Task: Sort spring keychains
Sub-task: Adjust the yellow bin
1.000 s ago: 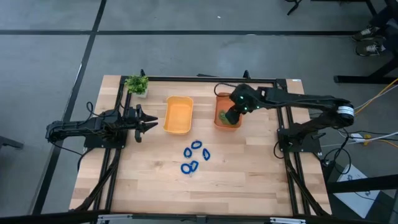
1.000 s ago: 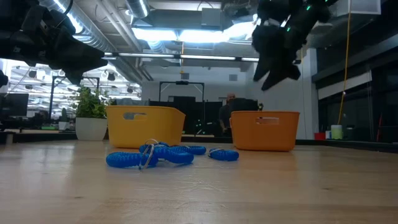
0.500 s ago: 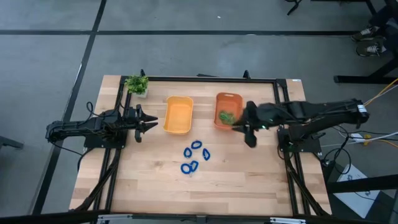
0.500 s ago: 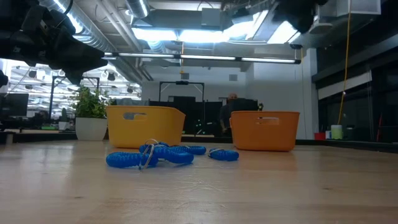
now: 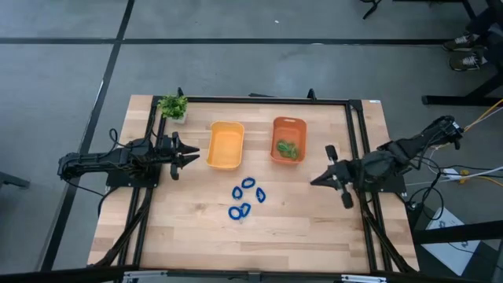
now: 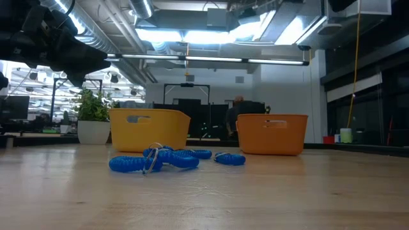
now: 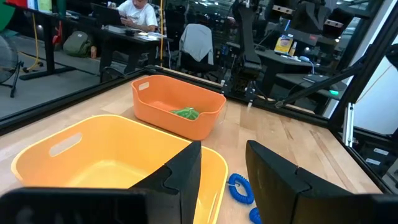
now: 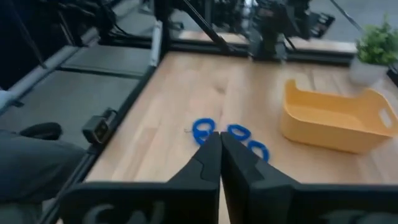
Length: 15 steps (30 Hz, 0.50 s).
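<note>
right gripper [image 5: 317, 181] pressed together, empty, near right tabletop edge. blue spring keychains [image 5: 247, 197] look light, springy, tangle-prone; pinch single coil loop at rim.

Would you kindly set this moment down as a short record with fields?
Table: wooden table
Orange bin: holds green spring keychain
Yellow bin: looks empty
Blue spring keychains: clustered on the table in front of the bins
Plant: far left corner
Left hand: open, beside the yellow bin, empty
Right hand: shut, empty, right of the blue keychains
</note>
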Motion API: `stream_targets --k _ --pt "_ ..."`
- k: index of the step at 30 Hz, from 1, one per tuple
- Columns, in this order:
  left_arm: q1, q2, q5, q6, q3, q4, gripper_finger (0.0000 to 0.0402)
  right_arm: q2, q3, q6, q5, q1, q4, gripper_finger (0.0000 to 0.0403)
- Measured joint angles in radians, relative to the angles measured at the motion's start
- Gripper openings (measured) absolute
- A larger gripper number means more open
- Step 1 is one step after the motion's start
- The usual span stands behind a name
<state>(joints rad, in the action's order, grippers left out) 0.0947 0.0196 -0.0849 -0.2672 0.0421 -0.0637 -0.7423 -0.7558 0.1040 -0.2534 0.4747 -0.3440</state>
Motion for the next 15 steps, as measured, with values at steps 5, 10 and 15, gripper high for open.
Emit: stream_targets --k 5,10,15 --pt "0.0 0.0 0.0 0.0 0.0 0.0 0.0123 0.065 0.052 -0.008 0.019 0.05 0.017 0.0007" --pt "0.0 0.0 0.0 0.0 0.0 0.0 0.0123 0.138 0.159 -0.053 0.029 0.079 0.11 0.0003" --pt "0.0 0.0 0.0 0.0 0.0 0.0 0.0123 0.259 0.35 -0.132 0.081 0.089 0.367 0.0005"
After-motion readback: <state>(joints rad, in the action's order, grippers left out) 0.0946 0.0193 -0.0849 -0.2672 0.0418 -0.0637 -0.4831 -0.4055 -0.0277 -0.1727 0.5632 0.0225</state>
